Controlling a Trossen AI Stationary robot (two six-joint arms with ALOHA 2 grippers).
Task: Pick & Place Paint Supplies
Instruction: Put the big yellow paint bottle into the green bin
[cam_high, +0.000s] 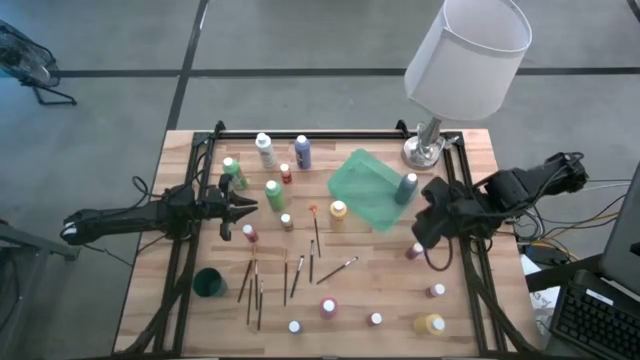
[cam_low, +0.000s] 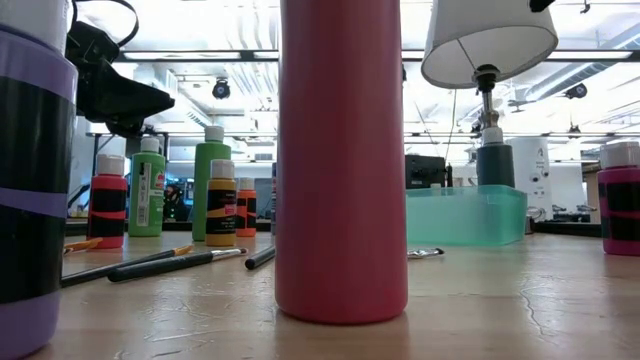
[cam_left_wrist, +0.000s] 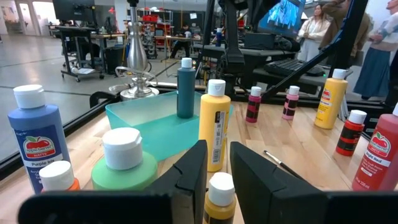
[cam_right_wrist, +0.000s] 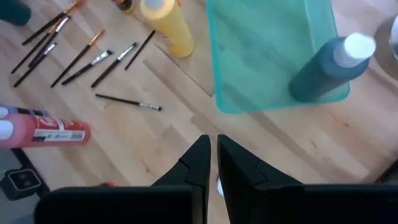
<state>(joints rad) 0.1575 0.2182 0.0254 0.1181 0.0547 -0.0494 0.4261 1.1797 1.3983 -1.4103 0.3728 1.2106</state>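
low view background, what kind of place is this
Probably a robotics lab or open workshop: a butcher-block table with craft paint bottles and a table lamp, ceiling strip lights overhead, and desks with monitors behind.

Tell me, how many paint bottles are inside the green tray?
1. A dark teal bottle stands in the tray, at the corner nearest the lamp. The tray is see-through, so none looks hidden.

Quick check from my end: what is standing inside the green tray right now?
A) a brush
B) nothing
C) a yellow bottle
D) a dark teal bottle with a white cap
D: a dark teal bottle stands upright in a corner of the green tray; the yellow bottle sits just outside it.
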